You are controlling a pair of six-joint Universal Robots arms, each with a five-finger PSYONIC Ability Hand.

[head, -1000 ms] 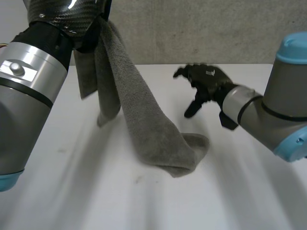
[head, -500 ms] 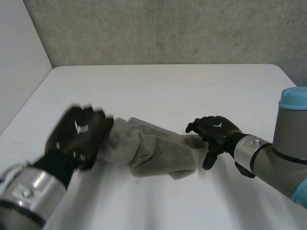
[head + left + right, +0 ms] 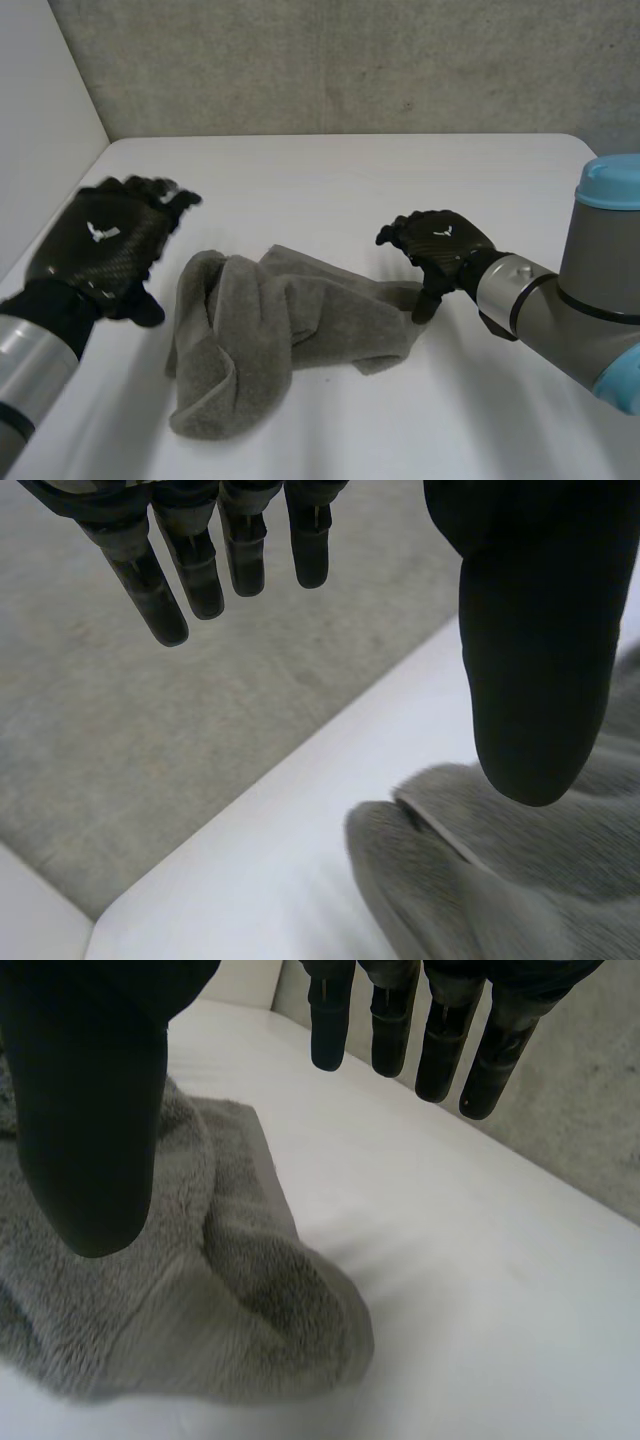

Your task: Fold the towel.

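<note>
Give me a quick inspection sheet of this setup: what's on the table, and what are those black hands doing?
Surface: white table, matte and bare around the cloth.
Job's things: grey towel, lying crumpled and bunched on the table between the two hands, not folded flat.
Clutter: nothing seen.
Hands: left hand open, fingers straight, beside one end of the towel and holding nothing; right hand open, thumb pointing down at the towel's other end, contact cannot be told.
Cables: nothing seen.
Surroundings: grey concrete wall behind the table; pale wall on the left arm's side.
</note>
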